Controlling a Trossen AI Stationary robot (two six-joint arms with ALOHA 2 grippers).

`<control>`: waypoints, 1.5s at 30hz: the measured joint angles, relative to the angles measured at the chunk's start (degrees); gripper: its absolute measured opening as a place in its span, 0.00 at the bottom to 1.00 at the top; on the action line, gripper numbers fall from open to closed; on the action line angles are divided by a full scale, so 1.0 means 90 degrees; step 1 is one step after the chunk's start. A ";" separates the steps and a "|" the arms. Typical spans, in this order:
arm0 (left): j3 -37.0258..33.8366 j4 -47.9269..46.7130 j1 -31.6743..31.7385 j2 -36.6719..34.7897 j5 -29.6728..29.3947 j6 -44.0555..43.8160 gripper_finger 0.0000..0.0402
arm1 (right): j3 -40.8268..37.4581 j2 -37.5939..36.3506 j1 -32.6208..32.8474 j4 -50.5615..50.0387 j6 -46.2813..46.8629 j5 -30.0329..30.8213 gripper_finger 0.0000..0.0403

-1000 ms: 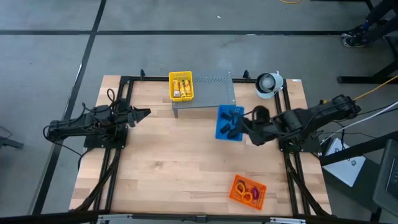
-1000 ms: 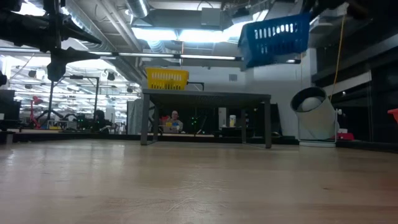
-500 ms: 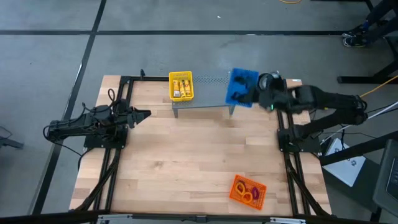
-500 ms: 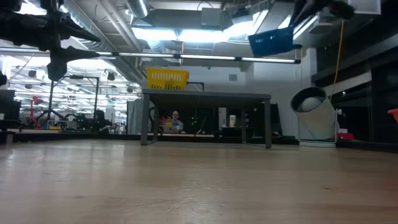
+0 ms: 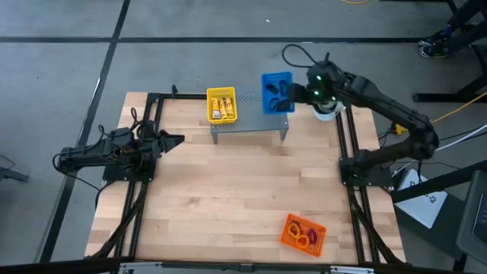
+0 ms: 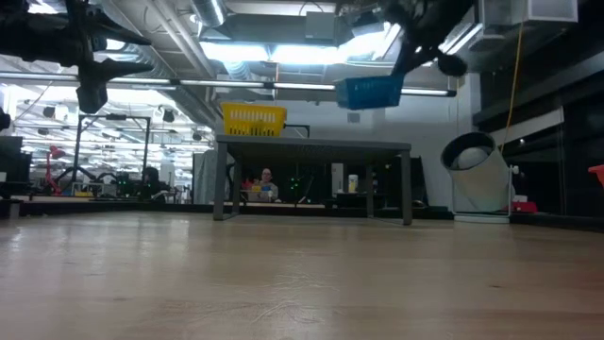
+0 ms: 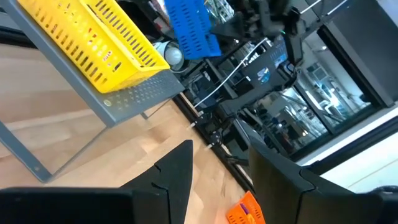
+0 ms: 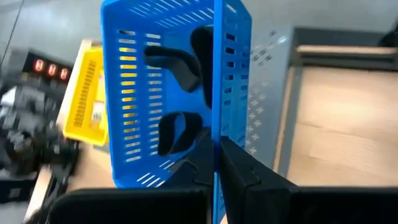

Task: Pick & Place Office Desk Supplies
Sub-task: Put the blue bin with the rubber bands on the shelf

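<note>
Black clips [image 8: 177, 132] lay inside a blue slotted plastic tray [image 5: 277, 92], whose wall the right gripper [image 8: 215, 163] clamped with fingers nearly closed. Tray hung in the air above the grey perforated metal stand [image 5: 268, 114], beside a yellow slotted tray [image 5: 221, 105]. Left gripper [image 5: 173, 139] idled at the table's left edge, fingers apart, empty.

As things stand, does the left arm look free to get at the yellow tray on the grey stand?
Probably yes: the left claw sits open beside the stand, nothing between it and the yellow tray; the right claw holds the blue tray further along.
</note>
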 joint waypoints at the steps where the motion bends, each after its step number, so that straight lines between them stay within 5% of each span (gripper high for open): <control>1: 0.0000 0.0000 0.0000 0.0000 0.0020 0.0002 0.39 | 0.0000 0.0120 -0.0111 0.0061 -0.0144 -0.0280 0.01; 12: 0.0000 -0.0001 0.0002 0.0000 0.0040 -0.0048 0.39 | 0.0000 0.1154 -0.0587 0.0720 -0.0813 -0.1593 0.01; 45: -0.0002 -0.0024 0.0002 0.0000 0.0054 -0.0053 0.39 | -0.0005 0.2082 -0.0315 0.2114 0.0298 -0.1807 0.01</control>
